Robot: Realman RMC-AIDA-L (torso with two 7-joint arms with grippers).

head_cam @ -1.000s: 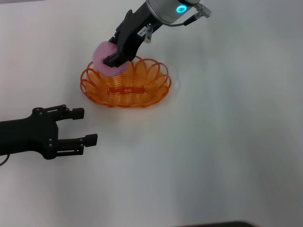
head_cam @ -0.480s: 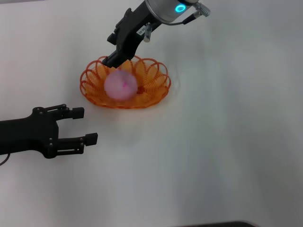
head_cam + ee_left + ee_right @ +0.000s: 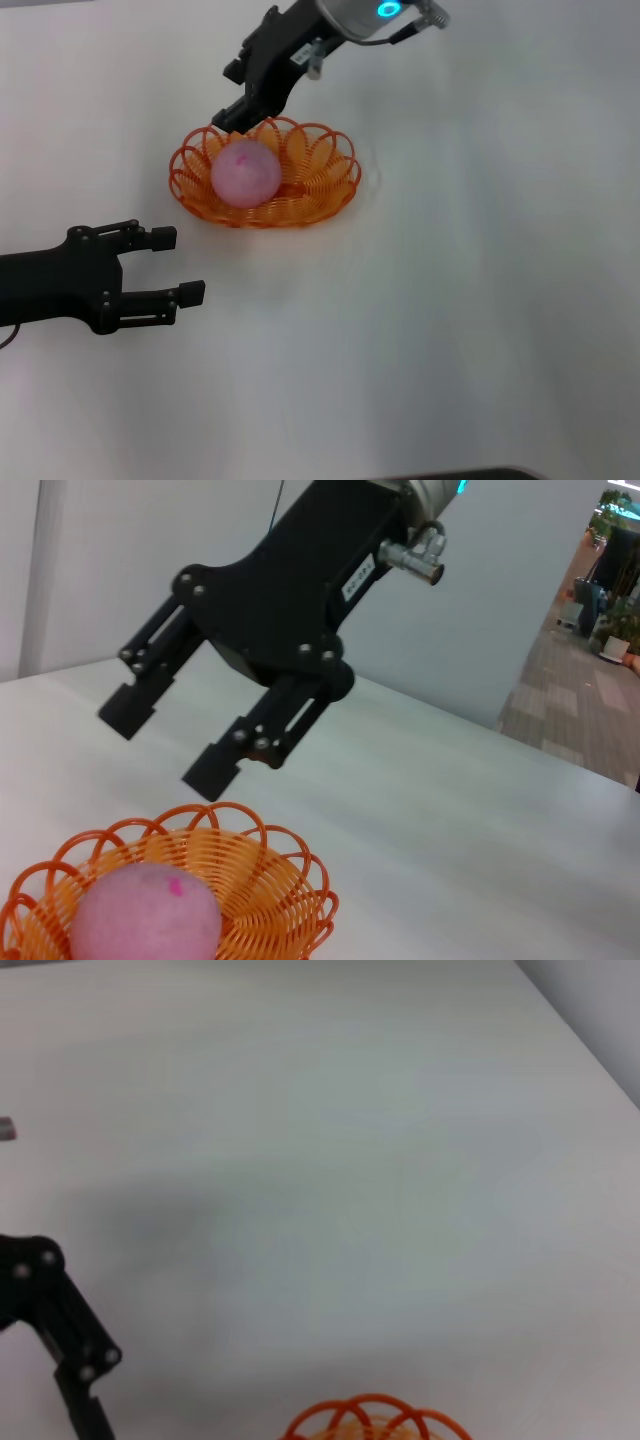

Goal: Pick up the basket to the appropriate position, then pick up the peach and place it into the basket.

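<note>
Above basket's far rim, right gripper hovers, jaws spread, empty. Peach rests inside basket on tabletop. Placing step looks done; next: retract clear. Left gripper parked near, open, empty.

the basket is bright orange, its thin strands looping into a scalloped rim and a ringed, coil-like floor. the peach is soft pink with a small darker pink spot. the right gripper is matte black, its arm silver-grey with a glowing cyan ring at 1 o'clock. the left gripper is black too. the table is plain white.
</note>
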